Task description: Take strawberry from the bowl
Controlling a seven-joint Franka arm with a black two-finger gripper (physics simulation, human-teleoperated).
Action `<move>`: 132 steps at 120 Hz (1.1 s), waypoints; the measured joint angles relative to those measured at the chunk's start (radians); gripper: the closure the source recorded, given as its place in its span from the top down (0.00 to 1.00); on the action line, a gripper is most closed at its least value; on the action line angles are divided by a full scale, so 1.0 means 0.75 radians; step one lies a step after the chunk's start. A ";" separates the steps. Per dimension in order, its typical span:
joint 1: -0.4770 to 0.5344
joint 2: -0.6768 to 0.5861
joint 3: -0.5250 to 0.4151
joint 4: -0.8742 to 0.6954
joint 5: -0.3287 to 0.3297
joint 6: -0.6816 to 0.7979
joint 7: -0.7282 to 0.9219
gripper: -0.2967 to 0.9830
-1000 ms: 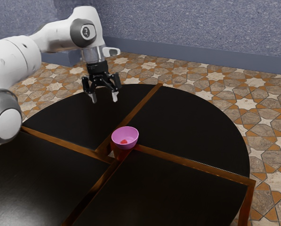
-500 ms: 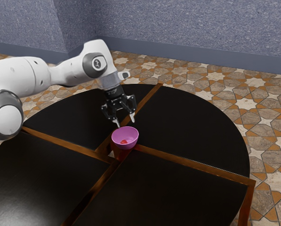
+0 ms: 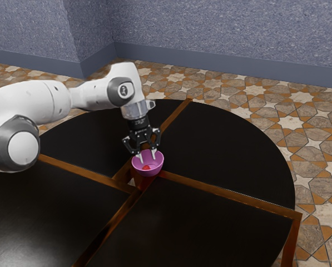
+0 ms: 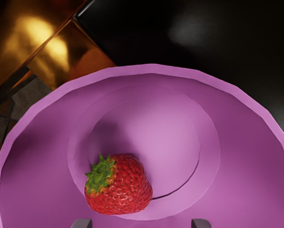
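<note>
Gripper (image 3: 147, 156) poised inside a pink bowl (image 4: 153, 69), strawberry (image 4: 125, 190) not yet grasped

A white robot arm (image 3: 96, 93) reaches in from nine o'clock in the exterior view, over a round black table (image 3: 227, 150). The gripper points down into the bowl, its fingers (image 4: 82, 223) apart with nothing clamped between them. The strawberry lies on its side at about seven o'clock on the bowl's floor in the wrist view, sitting closer to one finger than the other. That offset is the main risk: if the hand goes straight down and closes, the nearer finger may land on the fruit or roll it against the sloping wall. A finger pressing the wall could also slide or tip the bowl. The rounded fruit might slip out if pinched too high.
</note>
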 joint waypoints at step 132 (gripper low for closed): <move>-0.022 0.142 -0.033 0.134 0.175 -0.080 -0.056 0.40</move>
